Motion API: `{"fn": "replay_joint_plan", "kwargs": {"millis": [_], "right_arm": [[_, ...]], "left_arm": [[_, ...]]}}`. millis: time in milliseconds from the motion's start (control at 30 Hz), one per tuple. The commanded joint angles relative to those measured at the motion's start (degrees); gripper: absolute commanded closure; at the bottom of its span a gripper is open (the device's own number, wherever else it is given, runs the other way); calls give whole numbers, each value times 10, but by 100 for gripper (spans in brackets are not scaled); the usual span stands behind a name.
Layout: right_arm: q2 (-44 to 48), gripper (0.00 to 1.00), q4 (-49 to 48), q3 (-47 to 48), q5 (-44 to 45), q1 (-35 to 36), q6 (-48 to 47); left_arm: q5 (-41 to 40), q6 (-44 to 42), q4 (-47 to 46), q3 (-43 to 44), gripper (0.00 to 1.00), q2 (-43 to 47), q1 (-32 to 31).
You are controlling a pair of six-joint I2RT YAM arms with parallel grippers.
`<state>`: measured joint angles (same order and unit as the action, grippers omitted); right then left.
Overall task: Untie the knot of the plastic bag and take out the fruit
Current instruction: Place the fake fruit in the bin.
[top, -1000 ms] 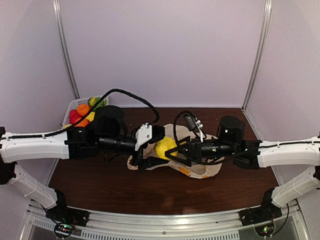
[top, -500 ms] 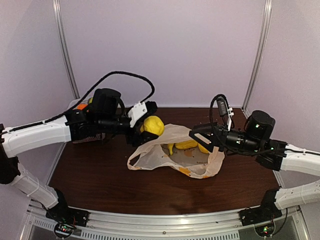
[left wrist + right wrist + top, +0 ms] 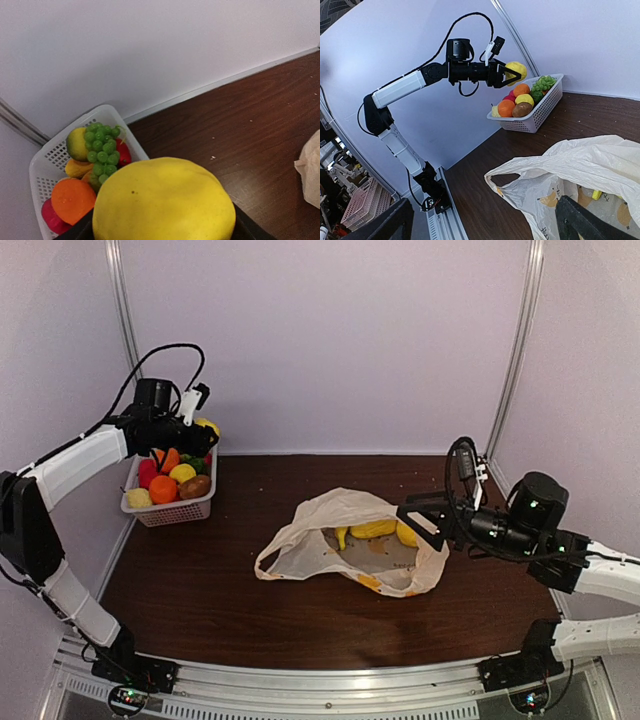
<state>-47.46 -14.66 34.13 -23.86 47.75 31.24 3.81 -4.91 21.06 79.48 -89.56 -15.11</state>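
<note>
My left pincer [image 3: 204, 428] is clamped on a yellow lemon-like fruit [image 3: 165, 200] above the far-left basket [image 3: 180, 510]. My right pincer [image 3: 422, 521] gapes empty beside the plastic bag [image 3: 330, 508], which lies mid-table. Dropped here, the fruit may hit the heaped pile and roll out. The top view shows bananas [image 3: 372, 530] lying in the bag

We see the left gripper [image 3: 507, 75] clamped on a yellow fruit [image 3: 516, 69], held in the air over the white basket [image 3: 540, 114], which carries green grapes [image 3: 545, 82] with orange, yellow and brown pieces. Nearer us the plastic bag [image 3: 575, 165] lies open-mouthed on the brown worktop [image 3: 485, 150]. The right gripper [image 3: 485, 222] shows one dark finger at each bottom corner, wide apart
</note>
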Motion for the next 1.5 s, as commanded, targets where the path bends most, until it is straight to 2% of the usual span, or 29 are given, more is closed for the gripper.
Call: {"fn": "replay_joint_plan", "kwargs": {"millis": [0,267,400,733,1000,1267,1467], "right_arm": [[19,0,10,-14,12,-4,-8],[43,0,29,-25,24,-5,-6],[49,0,39,-25,31,-5,-7],[37,0,35,-26,35,-5,-7],[47,0,41,-31,42,-5,-6],[51,0,34,-38,39,-5,1],[51,0,29,-42,37,-6,5]], "left_arm": [[-65,15,11,53,52,-44,41],[-64,14,76,183,51,-179,57],[-60,31,96,220,51,-220,57],[-13,98,110,208,46,-257,57],[-26,118,132,212,41,-269,60],[-59,126,140,210,23,-270,61],[-69,123,140,209,17,-266,61]]}}
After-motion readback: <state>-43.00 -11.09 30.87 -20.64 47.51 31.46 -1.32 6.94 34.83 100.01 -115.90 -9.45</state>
